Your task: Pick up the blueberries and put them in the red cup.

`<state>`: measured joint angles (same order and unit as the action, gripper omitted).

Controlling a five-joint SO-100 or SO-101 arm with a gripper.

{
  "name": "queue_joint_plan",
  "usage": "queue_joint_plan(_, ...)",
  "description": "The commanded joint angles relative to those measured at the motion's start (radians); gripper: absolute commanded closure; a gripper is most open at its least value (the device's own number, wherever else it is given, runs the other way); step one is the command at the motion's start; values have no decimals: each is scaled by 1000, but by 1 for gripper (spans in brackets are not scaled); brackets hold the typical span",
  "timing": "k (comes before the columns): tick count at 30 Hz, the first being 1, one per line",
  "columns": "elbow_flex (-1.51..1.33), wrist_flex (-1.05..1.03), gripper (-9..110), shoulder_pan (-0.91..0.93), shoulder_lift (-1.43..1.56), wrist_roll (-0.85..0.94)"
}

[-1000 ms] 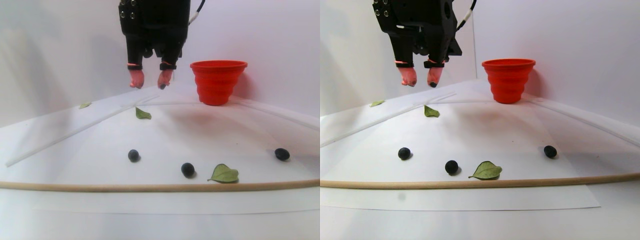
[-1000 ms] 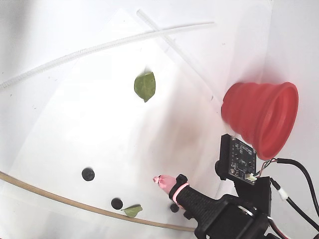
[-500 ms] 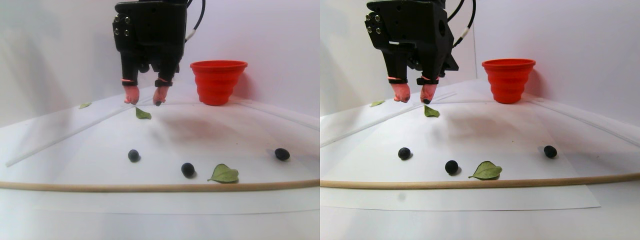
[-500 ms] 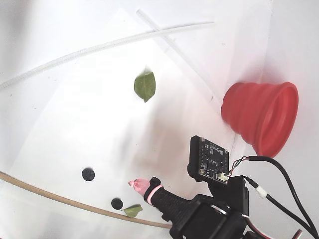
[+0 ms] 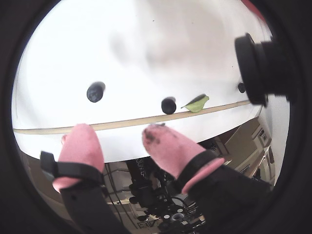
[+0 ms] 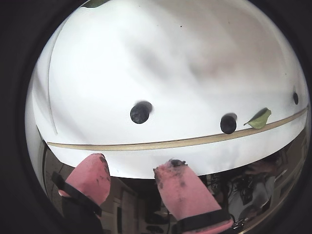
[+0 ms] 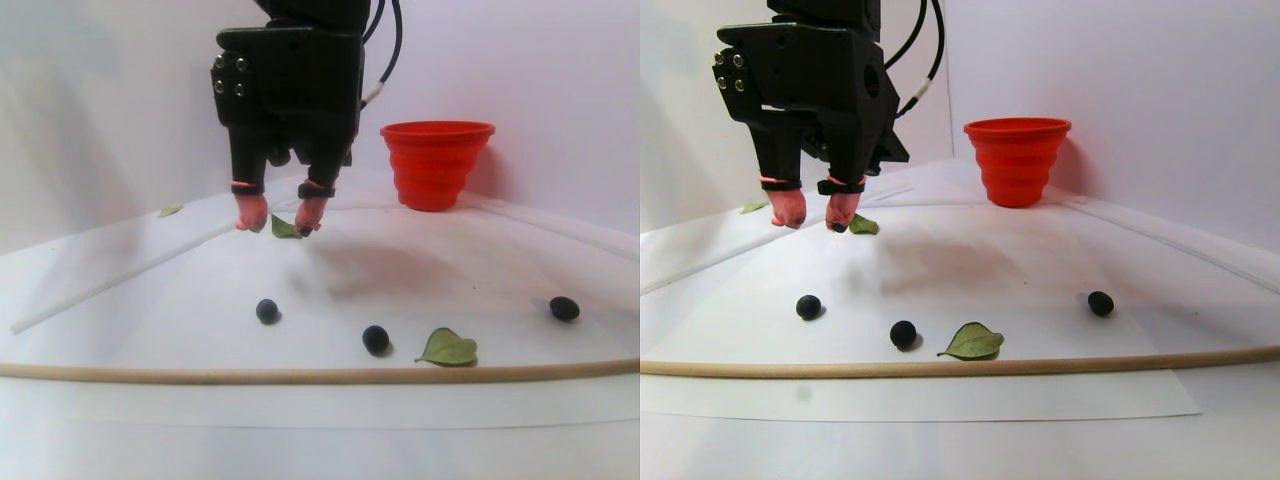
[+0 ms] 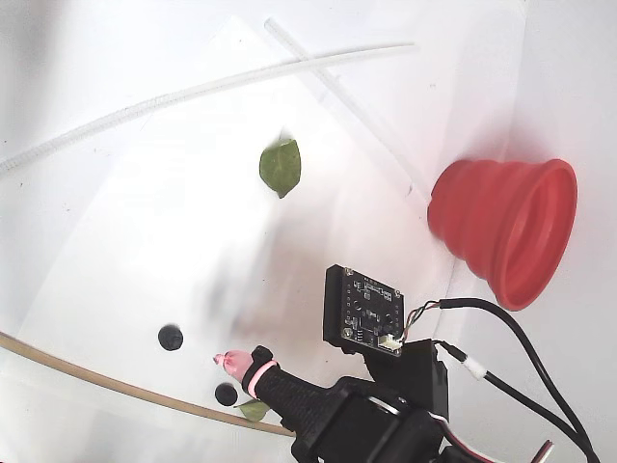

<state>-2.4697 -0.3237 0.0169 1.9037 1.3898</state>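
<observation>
red cup: ribbed, matt, rubbery look
blueberries: dark, dull skin
fingertips: pink covers, smudged dark
gripper: black matt plastic body
edge strip: pale wood
sheet: white paper, smooth

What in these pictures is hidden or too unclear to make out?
- Inside of the red cup: stereo pair view is too low and the fixed view sees its outside, so berries inside are hidden.
- Third blueberry: covered by the arm in the fixed view.
- Gripper: only one pink fingertip shows in the fixed view.
</observation>
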Motion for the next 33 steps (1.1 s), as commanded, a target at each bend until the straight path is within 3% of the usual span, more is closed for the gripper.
queue_joint_plan(1, -9, 14, 84, -9, -2, -6)
queue_joint_plan(33, 54, 164, 83, -38, -265, -2)
